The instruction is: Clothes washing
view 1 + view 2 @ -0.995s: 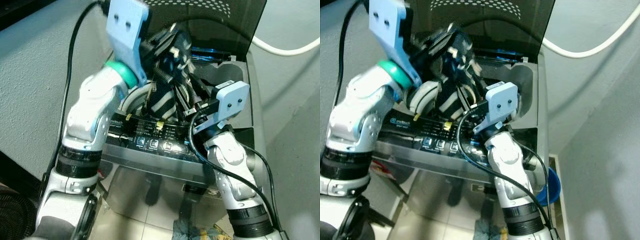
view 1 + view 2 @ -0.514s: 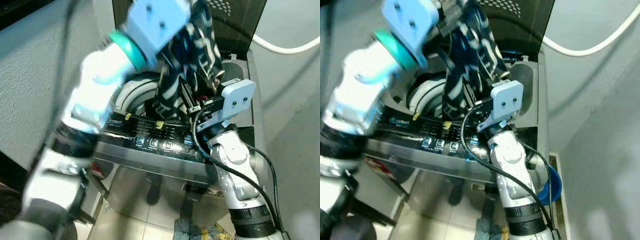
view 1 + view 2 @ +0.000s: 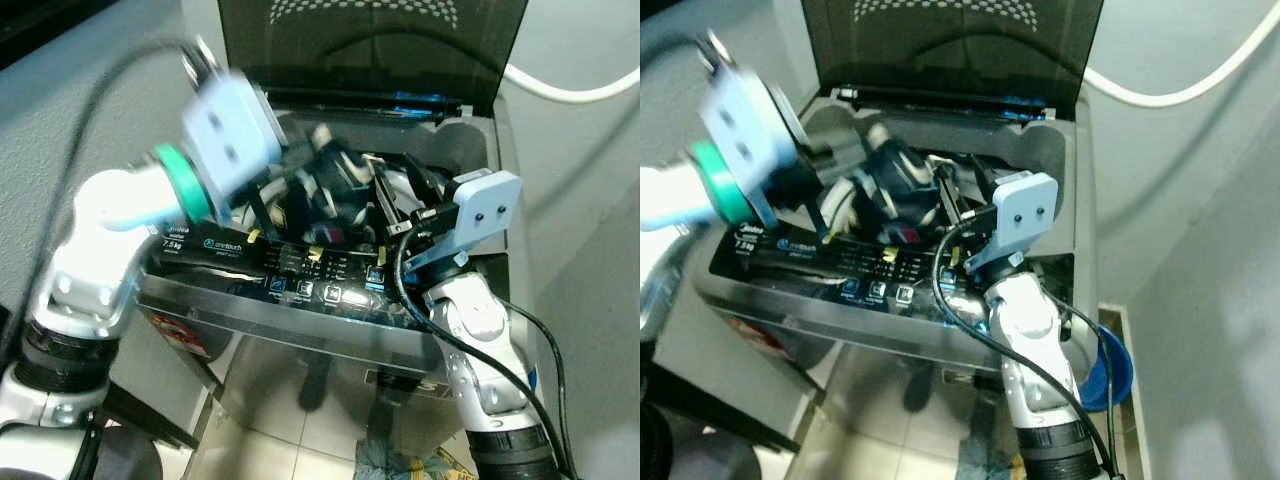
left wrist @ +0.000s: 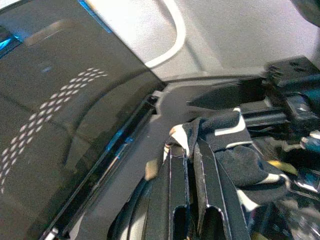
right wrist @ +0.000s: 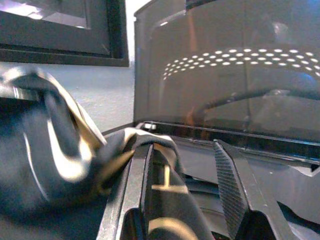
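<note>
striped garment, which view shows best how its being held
The left wrist view: the left end effector is shut on the dark striped garment, cloth pinched between its fingers. The eye views show the garment blurred over the washer opening. The right wrist view shows cloth draped over one finger of the open right end effector.

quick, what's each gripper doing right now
Left gripper: shut on the dark white-striped garment, over the washing machine opening.
Right gripper: open, one finger against the garment.
</note>
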You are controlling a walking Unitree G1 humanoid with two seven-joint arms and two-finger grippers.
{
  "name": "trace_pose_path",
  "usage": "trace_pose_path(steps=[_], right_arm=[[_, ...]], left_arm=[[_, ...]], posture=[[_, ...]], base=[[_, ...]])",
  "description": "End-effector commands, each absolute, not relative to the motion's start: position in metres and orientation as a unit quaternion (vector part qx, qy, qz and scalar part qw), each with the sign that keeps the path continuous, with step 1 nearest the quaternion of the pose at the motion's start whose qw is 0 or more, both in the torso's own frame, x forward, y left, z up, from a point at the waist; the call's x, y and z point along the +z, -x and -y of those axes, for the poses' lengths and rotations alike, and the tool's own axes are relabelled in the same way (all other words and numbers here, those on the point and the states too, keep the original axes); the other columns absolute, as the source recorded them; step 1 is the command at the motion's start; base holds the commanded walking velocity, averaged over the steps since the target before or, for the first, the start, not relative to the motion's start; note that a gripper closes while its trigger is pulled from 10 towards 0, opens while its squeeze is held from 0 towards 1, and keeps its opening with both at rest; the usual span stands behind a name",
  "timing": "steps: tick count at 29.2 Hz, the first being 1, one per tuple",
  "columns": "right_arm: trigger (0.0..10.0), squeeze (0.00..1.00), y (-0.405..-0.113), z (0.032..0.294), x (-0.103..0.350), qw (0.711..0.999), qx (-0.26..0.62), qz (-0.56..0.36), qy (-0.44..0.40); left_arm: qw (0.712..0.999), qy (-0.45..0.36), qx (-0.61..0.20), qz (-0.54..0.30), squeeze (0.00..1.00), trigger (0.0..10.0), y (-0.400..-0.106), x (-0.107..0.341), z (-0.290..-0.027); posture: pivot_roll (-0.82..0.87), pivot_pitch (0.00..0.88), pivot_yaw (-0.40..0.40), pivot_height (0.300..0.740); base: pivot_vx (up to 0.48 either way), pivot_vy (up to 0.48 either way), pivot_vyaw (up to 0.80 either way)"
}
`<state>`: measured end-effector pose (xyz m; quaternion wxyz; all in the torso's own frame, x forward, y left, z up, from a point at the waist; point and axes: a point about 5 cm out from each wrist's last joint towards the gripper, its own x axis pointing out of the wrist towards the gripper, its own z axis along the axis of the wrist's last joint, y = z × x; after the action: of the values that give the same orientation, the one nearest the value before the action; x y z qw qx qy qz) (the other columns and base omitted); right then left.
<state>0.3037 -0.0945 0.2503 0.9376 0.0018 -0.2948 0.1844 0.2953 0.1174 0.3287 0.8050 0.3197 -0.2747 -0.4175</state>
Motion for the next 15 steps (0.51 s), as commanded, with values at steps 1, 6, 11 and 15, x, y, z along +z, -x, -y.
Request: trace_pose_path(steps=[1, 6, 11, 15], right_arm=[[10.0, 0.00, -0.301, 0.093, 0.250, 0.937, 0.187, 0.294, -0.004], [10.0, 0.00, -0.300, 0.093, 0.246, 0.941, 0.180, 0.288, -0.007], [10.0, 0.00, -0.302, 0.093, 0.248, 0.940, 0.175, 0.292, -0.008], [10.0, 0.00, -0.303, 0.094, 0.249, 0.941, 0.172, 0.293, -0.008]], left_arm=[[0.788, -0.337, -0.421, 0.297, 0.00, 10.0, -0.290, 0.335, -0.117], [0.822, -0.318, -0.346, 0.322, 0.00, 10.0, -0.315, 0.349, -0.116], [0.842, -0.288, -0.297, 0.345, 0.18, 10.0, -0.314, 0.346, -0.099], [0.848, -0.277, -0.289, 0.348, 1.00, 10.0, -0.312, 0.343, -0.094]], posture=[[0.16, 0.119, 0.163, 0.740], [0.17, 0.113, 0.167, 0.740], [0.16, 0.109, 0.167, 0.740], [0.16, 0.106, 0.160, 0.740]], base=[[0.000, 0.000, 0.00], [0.000, 0.000, 0.00], [0.000, 0.000, 0.00], [0.000, 0.000, 0.00]])
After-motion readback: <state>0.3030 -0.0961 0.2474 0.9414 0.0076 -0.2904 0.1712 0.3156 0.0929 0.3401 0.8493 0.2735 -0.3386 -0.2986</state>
